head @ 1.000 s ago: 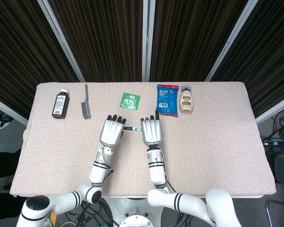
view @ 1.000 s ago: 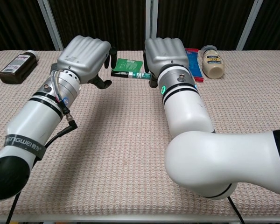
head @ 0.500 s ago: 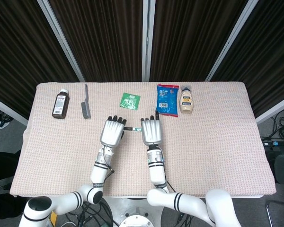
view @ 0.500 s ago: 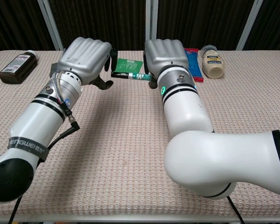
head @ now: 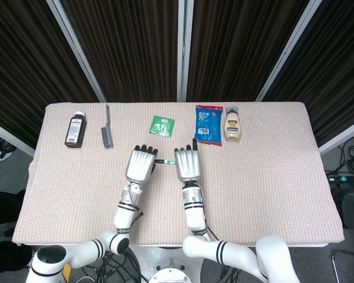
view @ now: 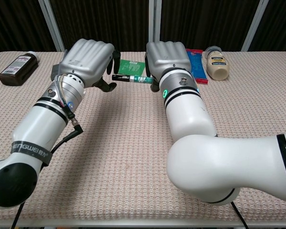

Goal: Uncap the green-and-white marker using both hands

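The green-and-white marker (view: 132, 78) (head: 164, 160) lies level between my two hands, a little above the cloth. My right hand (view: 168, 59) (head: 187, 163) grips its white-and-green barrel end, fingers curled over it. My left hand (view: 86, 61) (head: 141, 163) has its fingers curled down, with the marker's dark cap end right at its fingertips and the thumb (view: 105, 86) below. Whether the left hand really holds the cap is hidden by its fingers.
Along the far side of the beige cloth (head: 265, 177) lie a brown bottle (head: 75, 130), a grey brush (head: 107, 134), a green packet (head: 162, 125), a blue packet (head: 209, 124) and a cream-coloured sauce bottle (head: 232, 124).
My right hand has shifted slightly left with the marker, bringing the cap end closer into my left hand's fingers. The left hand has barely moved.
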{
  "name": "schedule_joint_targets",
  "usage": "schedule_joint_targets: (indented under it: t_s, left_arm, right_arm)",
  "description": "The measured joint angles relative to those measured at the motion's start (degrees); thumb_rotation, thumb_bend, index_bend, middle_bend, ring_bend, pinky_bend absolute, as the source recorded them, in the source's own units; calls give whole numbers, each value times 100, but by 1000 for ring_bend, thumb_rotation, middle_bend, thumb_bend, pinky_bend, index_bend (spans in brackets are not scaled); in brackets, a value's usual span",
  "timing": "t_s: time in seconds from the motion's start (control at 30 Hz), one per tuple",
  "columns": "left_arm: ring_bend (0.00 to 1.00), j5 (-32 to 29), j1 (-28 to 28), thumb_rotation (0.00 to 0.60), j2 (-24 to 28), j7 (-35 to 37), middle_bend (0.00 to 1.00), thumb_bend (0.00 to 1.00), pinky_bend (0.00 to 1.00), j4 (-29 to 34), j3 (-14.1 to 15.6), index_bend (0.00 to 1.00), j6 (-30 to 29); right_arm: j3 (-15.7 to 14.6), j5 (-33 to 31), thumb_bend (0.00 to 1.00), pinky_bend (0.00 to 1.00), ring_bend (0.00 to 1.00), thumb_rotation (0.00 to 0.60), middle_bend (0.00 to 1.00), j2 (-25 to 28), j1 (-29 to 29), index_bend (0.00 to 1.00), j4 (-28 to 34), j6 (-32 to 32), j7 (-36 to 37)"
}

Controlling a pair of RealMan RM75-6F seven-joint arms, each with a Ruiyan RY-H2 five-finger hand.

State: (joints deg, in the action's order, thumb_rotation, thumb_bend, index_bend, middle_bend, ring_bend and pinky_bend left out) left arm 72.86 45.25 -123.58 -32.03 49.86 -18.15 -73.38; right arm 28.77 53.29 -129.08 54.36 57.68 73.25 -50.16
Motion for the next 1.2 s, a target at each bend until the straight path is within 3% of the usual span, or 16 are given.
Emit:
schedule_joint_targets:
  t_s: [0.6, 1.2]
  left_arm:
    - [493, -6, 3, 600, -62, 41, 570, 349, 544, -105, -35, 580, -11]
    - [548, -107, -63, 600, 19, -199, 632, 361, 585, 0, 6, 635, 124]
  right_arm:
    - [-24, -6, 290, 138, 362, 600, 624, -12, -8, 679, 30, -4, -64]
    - [-22, -30, 296, 139, 363, 600, 626, -15, -7, 680, 27, 17, -211]
